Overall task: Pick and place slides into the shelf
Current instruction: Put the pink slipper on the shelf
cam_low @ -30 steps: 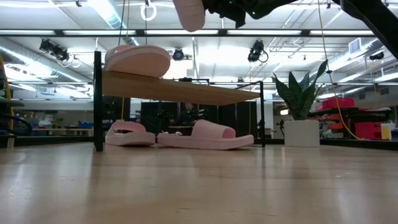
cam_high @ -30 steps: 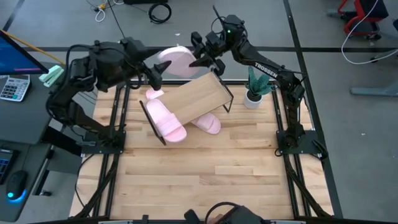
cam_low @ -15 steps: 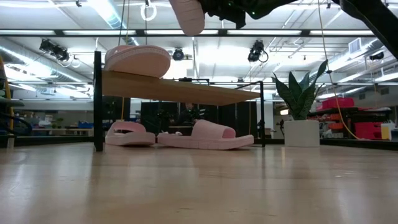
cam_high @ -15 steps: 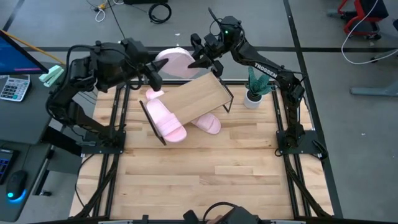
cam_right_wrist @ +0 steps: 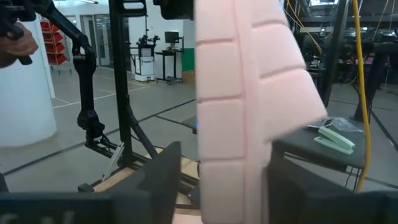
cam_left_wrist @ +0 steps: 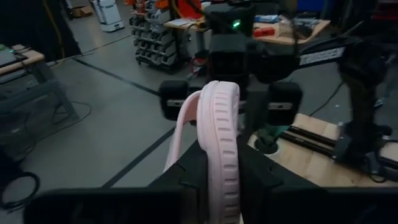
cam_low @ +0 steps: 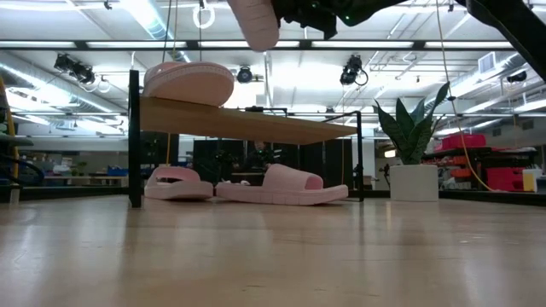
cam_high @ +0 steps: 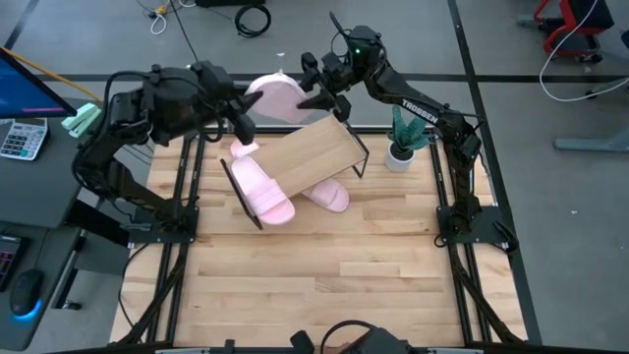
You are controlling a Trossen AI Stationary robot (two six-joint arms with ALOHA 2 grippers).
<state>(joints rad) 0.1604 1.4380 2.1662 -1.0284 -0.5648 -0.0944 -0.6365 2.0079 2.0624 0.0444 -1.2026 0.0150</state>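
One pale pink slide (cam_high: 276, 98) hangs in the air beyond the shelf's far edge, between my two grippers. My left gripper (cam_high: 244, 113) is shut on its left end. My right gripper (cam_high: 316, 90) is open, its fingers (cam_left_wrist: 175, 102) standing on either side of the other end with a gap. The slanted wooden shelf (cam_high: 313, 152) carries a second slide (cam_high: 263, 193) resting sole-down on its board. A third slide (cam_high: 330, 196) lies on the tabletop under the shelf, and another (cam_high: 243, 147) lies on the tabletop by its far left corner. My left gripper pinches the raised slide's sole (cam_left_wrist: 221, 146) between its two fingers, one on each broad face, at the end nearest the left arm. The fingers come roughly level from the table's left. The slide stands on edge, lifted clear, strap (cam_left_wrist: 184, 124) to one side.
A potted plant (cam_high: 402, 140) in a white pot stands at the table's far right, beside the shelf's black frame (cam_low: 134, 136). The near half of the tabletop (cam_high: 314, 275) is bare wood. A desk with a calculator (cam_high: 20, 138) sits off the left edge.
My left gripper has closed onto the raised slide's end, and my right gripper's fingers have parted from its other end. The slide has crept slightly toward the table's left and stays aloft.
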